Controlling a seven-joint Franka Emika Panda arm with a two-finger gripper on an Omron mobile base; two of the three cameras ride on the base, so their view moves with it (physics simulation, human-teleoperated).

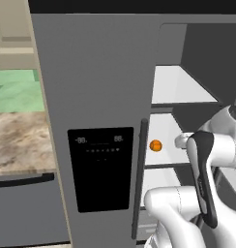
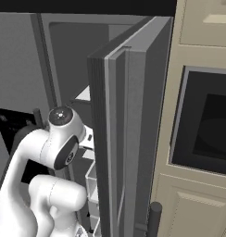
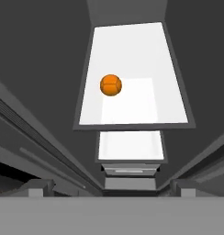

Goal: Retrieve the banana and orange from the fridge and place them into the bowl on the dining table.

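Note:
The fridge (image 1: 91,72) stands close in front, its left door with the black dispenser panel (image 1: 100,167) shut and its right door (image 2: 128,139) swung open. The orange (image 1: 155,146) lies on a white middle shelf (image 1: 166,131), near the shelf's left front. In the hand view the orange (image 3: 110,85) sits on that shelf (image 3: 141,110), ahead of my gripper (image 3: 112,188) and apart from it. The gripper is open, its fingertips (image 3: 40,186) wide apart with nothing between them. The banana, the bowl and the dining table are out of view.
More white shelves (image 1: 180,85) sit above the orange's shelf and a drawer (image 3: 130,144) sits below it. A marbled counter (image 1: 18,140) over a grey appliance front lies left of the fridge. A dark built-in oven (image 2: 203,125) in beige cabinets stands right of the open door.

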